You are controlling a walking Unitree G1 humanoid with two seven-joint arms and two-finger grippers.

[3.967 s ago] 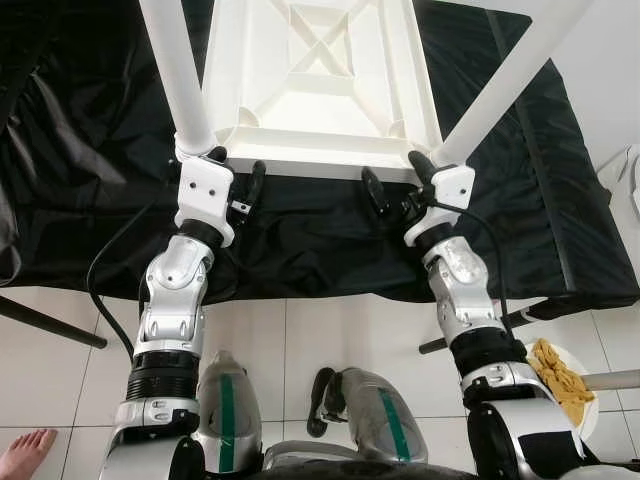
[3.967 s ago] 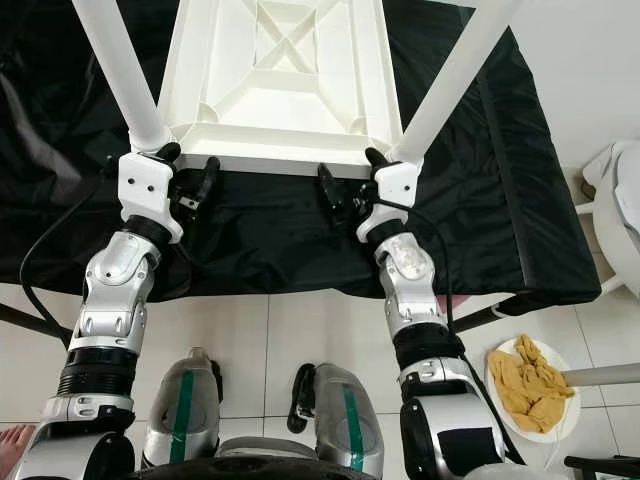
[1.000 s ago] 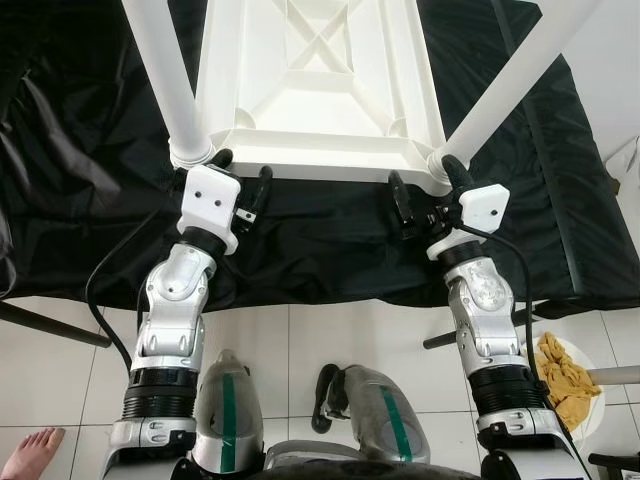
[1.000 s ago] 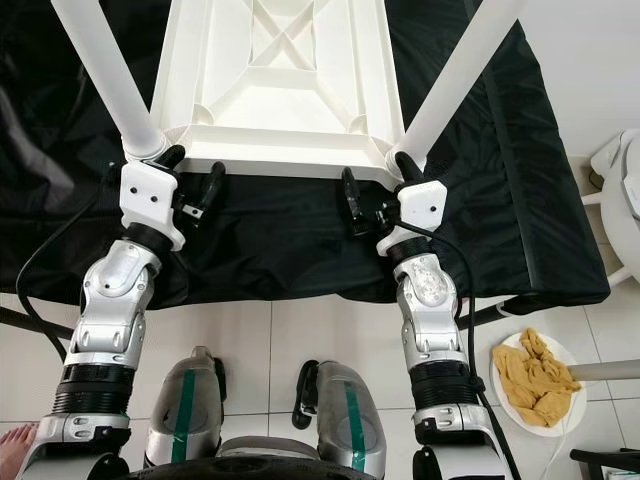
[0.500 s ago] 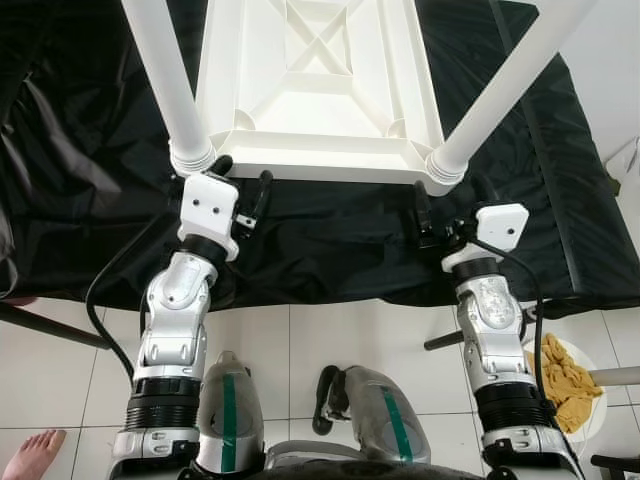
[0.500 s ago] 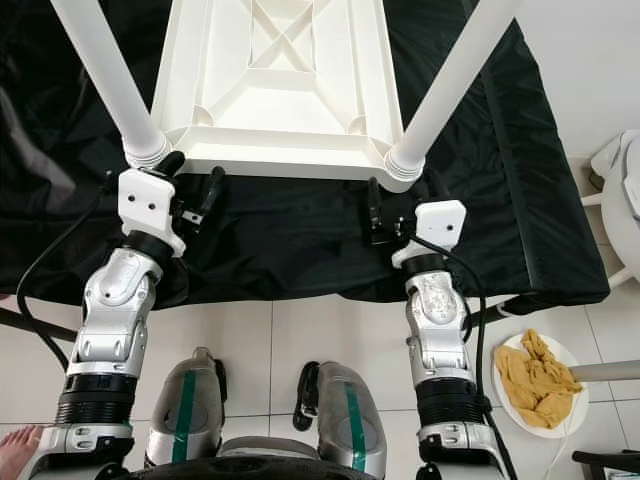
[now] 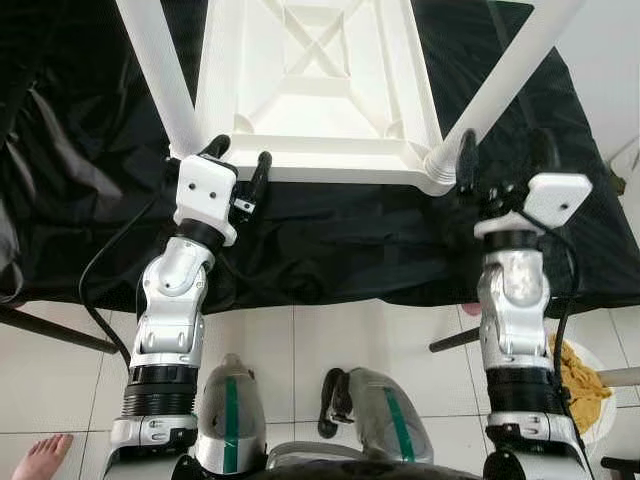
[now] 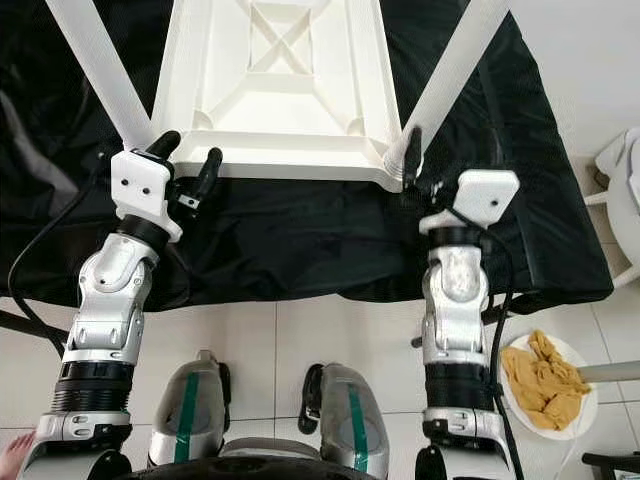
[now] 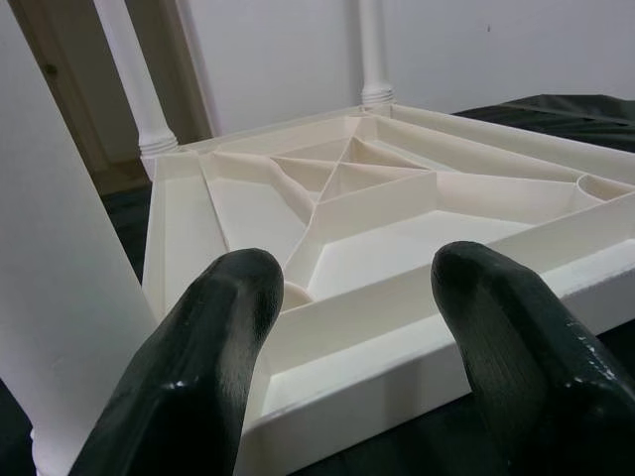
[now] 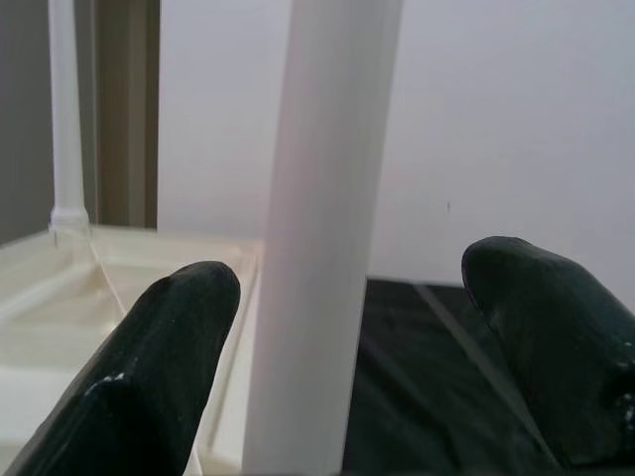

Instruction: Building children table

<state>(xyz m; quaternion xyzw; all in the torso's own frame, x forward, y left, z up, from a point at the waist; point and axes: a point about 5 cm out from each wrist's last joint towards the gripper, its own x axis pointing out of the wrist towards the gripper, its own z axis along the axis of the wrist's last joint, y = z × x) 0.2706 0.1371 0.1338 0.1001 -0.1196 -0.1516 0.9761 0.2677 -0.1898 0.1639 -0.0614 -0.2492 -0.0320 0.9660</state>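
Observation:
A white plastic children's table (image 7: 320,100) lies upside down on a black cloth (image 7: 350,230), its round legs pointing up. My left gripper (image 7: 238,160) is open at the table's near-left corner, beside the near-left leg (image 7: 160,75). In the left wrist view its fingers (image 9: 208,367) stand either side of the table's ribbed underside and near rim (image 9: 397,297). My right gripper (image 7: 503,152) is open just right of the base of the near-right leg (image 7: 505,75). In the right wrist view that leg (image 10: 322,228) stands between the fingers (image 10: 169,357), apart from both.
A plate with crumpled yellow stuff (image 7: 575,385) sits on the tiled floor at the right. A person's bare foot (image 7: 40,460) is at the lower left. A black cable (image 7: 100,270) hangs by my left arm. Black bars (image 7: 50,328) run under the cloth.
My right gripper has swung right, from the table's near edge to the outer side of the near-right leg. The left gripper has stayed at the near-left corner.

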